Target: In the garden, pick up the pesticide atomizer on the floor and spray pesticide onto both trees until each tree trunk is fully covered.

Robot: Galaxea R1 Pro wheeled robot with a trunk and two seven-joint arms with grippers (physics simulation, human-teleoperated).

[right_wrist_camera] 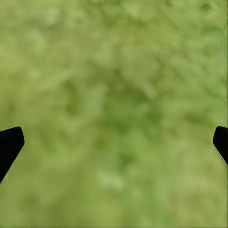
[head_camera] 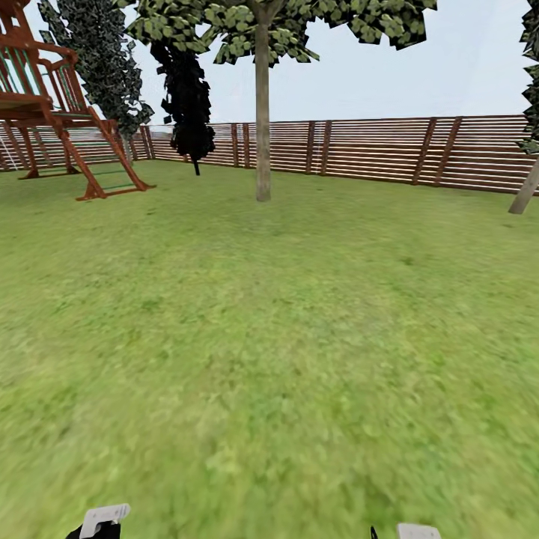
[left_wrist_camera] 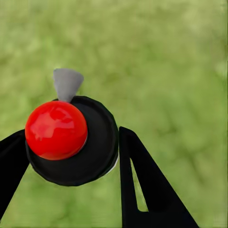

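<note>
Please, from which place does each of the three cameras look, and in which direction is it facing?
Head view: on the robot's head, facing forward and down over the lawn to a tree trunk and the fence; both arm tips show at the bottom edge.
Left wrist view: by the left end effector, looking down at grass; its fingers flank a black, red-topped object.
Right wrist view: by the right end effector, open, looking down at grass.
Shared: both wrist views show lawn.

A wide green lawn (head_camera: pixel 284 337) stretches far ahead of the grippers to a brown horizontal-slat wooden fence (head_camera: pixel 374 150), with a red-brown wooden play frame (head_camera: pixel 52 105) off to the left under a pale, hazy sky (head_camera: pixel 419 82).
</note>
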